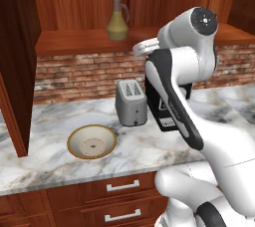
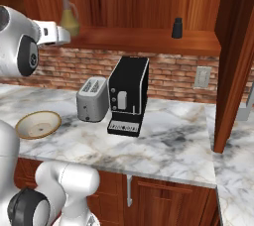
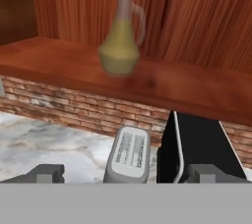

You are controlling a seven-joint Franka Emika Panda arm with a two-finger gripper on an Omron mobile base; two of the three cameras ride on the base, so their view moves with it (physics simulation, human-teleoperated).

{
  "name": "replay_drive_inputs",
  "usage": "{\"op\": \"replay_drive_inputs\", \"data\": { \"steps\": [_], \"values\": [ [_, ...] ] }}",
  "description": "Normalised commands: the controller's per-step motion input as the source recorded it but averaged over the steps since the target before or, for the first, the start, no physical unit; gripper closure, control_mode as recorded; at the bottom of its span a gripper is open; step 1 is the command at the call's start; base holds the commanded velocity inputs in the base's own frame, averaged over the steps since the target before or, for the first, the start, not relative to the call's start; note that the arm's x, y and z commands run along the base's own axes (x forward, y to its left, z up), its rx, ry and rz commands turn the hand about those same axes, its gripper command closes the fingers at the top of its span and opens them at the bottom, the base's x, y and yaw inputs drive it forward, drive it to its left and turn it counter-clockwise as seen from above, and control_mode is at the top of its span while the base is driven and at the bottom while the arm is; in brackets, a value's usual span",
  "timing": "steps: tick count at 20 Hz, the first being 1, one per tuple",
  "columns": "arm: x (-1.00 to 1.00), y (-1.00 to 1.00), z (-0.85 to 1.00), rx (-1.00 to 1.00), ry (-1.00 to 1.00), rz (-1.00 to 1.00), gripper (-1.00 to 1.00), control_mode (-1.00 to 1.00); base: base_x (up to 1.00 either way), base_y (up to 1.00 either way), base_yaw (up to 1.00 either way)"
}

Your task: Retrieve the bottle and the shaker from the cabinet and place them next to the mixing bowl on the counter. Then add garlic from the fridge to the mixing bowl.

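The olive-tan bottle (image 1: 117, 20) (image 2: 69, 17) stands upright on the plank shelf of the wooden cabinet (image 1: 74, 42). In the hand view the bottle (image 3: 120, 46) is ahead and above my gripper (image 3: 127, 174), whose fingertips (image 3: 47, 174) are wide apart with nothing between them. The gripper is open, raised near shelf height, a short way in front of the bottle and apart from it. The small black shaker (image 2: 177, 28) stands further right on the same shelf. The mixing bowl (image 1: 92, 141) (image 2: 38, 124) lies on the marble counter (image 1: 144, 146). Garlic and fridge are out of view.
A grey toaster (image 1: 131, 102) (image 3: 129, 154) and a black coffee machine (image 2: 128, 95) (image 3: 197, 144) stand on the counter below the shelf. Open cabinet doors (image 1: 15, 71) (image 2: 233, 66) flank the space. A brick wall (image 2: 168, 71) runs behind, and drawers (image 1: 119, 206) below.
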Motion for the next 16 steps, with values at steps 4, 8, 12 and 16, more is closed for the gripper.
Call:
{"op": "replay_drive_inputs", "data": {
  "steps": [4, 8, 12, 16],
  "values": [
    [0.0, 0.0, 0.26, 0.0, 0.0, 0.0, -1.0, -1.0, 0.0, 0.0, 0.0],
    [0.0, 0.0, 0.06, 0.02, -0.01, 0.0, -1.0, -1.0, 0.0, 0.0, 0.0],
    [0.05, 0.0, 0.0, 0.05, -0.06, 0.0, -1.0, -1.0, 0.0, 0.0, 0.0],
    [0.07, 0.0, 0.0, 0.11, -0.13, 0.0, -1.0, -1.0, 0.0, 0.0, 0.0]
  ]
}}
